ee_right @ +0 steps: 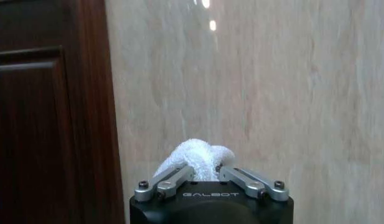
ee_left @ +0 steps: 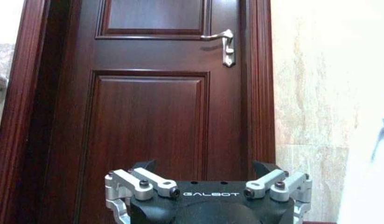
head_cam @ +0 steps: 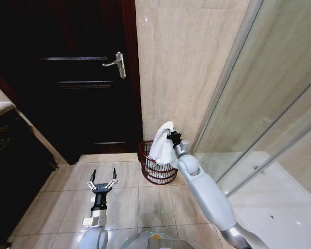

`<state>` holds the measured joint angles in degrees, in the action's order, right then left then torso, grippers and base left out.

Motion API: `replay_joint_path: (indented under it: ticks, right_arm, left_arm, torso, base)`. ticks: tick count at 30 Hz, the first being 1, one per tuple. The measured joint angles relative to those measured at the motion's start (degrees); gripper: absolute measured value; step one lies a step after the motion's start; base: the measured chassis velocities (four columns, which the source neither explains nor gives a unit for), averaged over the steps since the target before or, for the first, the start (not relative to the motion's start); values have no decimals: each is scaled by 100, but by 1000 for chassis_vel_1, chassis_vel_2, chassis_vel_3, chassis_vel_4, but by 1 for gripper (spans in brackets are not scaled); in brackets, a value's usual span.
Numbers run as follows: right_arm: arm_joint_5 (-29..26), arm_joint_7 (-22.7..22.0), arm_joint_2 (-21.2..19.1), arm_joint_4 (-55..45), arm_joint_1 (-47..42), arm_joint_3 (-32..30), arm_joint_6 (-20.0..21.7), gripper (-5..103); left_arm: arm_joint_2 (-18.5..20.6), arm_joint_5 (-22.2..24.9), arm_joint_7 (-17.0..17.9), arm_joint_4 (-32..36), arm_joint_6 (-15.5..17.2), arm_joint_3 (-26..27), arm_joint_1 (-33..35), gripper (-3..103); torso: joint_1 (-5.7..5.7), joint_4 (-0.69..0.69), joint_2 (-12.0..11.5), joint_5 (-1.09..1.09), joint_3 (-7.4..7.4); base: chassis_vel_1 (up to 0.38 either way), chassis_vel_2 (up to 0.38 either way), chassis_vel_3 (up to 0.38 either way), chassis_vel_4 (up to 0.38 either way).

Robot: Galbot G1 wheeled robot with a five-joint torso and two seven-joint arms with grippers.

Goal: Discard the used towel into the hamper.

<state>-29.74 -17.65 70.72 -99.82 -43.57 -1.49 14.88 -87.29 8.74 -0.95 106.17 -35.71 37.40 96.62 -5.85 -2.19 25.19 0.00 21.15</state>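
Observation:
A white towel (head_cam: 163,144) hangs from my right gripper (head_cam: 171,136), which is shut on its top fold. The cloth dangles over the rim of the hamper (head_cam: 156,174), a dark reddish wire basket standing on the tiled floor by the wall. In the right wrist view the towel (ee_right: 195,156) bulges out between the closed fingers (ee_right: 170,179), facing the beige wall. My left gripper (head_cam: 103,181) is held low over the floor to the left of the hamper, open, with nothing in it.
A dark wooden door (head_cam: 83,78) with a silver handle (head_cam: 118,63) stands behind the hamper. A glass shower screen (head_cam: 259,104) runs along the right. A dark counter (head_cam: 10,155) is at the left. Beige floor tiles (head_cam: 67,202) lie between.

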Motion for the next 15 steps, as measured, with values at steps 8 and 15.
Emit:
replay_joint_path:
  ticks: [8, 15]
  right_arm:
    - [-1677, -778, -258, -187, 702, 411, 1063, 4]
    - [-1636, -926, -12, 75, 1482, 731, 977, 4]
  left_arm:
    - [104, 112, 44, -86, -26, 35, 4, 100]
    - [202, 260, 49, -81, -35, 102, 22, 100]
  torso:
    - [0, 0, 0, 0, 1]
    - [-1, -1, 1, -1, 2]
  base:
    - [0, 0, 0, 0]
    - [0, 0, 0, 0]
